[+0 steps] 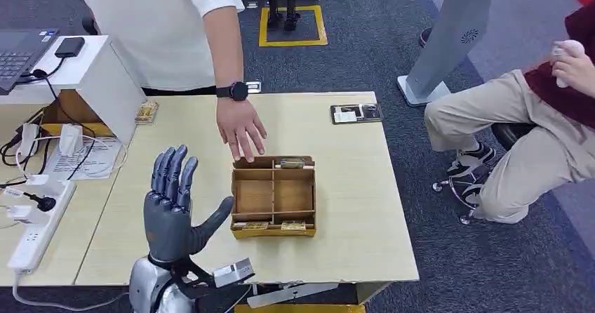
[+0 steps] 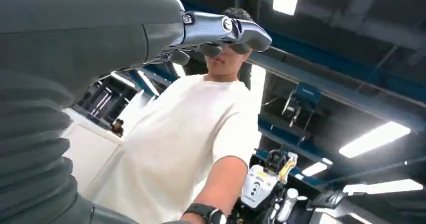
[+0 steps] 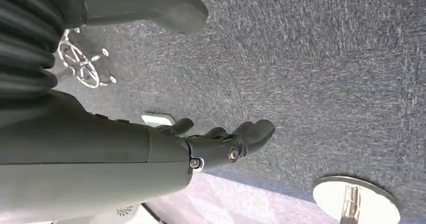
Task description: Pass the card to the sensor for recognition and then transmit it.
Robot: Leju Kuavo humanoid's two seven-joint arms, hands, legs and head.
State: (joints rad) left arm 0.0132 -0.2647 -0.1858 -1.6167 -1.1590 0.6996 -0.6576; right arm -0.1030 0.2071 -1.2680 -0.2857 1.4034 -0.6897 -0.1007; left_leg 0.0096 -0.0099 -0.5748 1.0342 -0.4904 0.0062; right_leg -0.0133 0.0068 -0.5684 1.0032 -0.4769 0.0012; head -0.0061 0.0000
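Note:
A wooden compartment box (image 1: pixel 273 195) stands mid-table with small yellowish cards in its near slot (image 1: pixel 293 225) and its far slot (image 1: pixel 292 163). My left hand (image 1: pixel 175 208) is raised just left of the box, fingers spread upward, holding nothing; its fingers (image 2: pixel 221 30) point toward a person in the left wrist view. A black sensor pad (image 1: pixel 356 113) lies flat at the table's far right edge. My right hand (image 3: pixel 221 143) hangs over grey carpet, fingers loosely extended and empty.
A person in a white shirt stands across the table, one hand (image 1: pixel 241 134) resting at the box's far left corner. Another card (image 1: pixel 146 111) lies beside a white stand (image 1: pixel 98 74) carrying a laptop. Cables and a power strip (image 1: pixel 35 229) lie at left. A seated person (image 1: pixel 519 130) is at right.

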